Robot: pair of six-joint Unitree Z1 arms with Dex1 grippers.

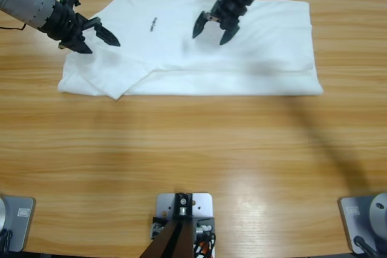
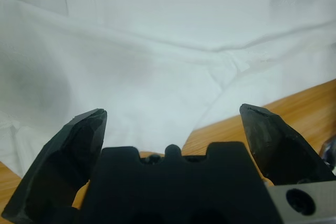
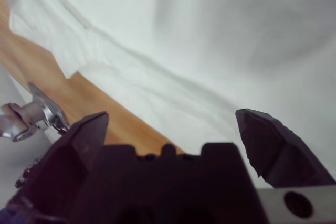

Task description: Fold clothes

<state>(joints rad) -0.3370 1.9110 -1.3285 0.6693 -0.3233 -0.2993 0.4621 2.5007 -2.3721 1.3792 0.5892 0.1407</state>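
The long wooden surface is bare across its near half. The white T-shirt lies spread along the far half, with its round neck towards the left end. Its near edge runs straight and doubled-looking, and at the left end a sleeve or corner lies turned over onto the body. So I judge that at most a first fold is in. The cloth is still one wide, flat slab, and the folds that would bring it down to a compact stack are not yet done. Neither arm has hold of it. The left tool hangs at the shirt's left end over the sleeve with its jaws apart and empty. The right tool hangs over the middle of the chest, also spread and empty. The small dark printed mark sits between the two. Only the high view gives the whole outline and both arms at once. The left wrist view looks along its own tool and shows sleeve seams, soft creases and the bare surface just under the cloth's edge. The right wrist view, past its tool, shows a layered edge of cloth beside a strip of wood, and a small metal fitting that the high view does not show.
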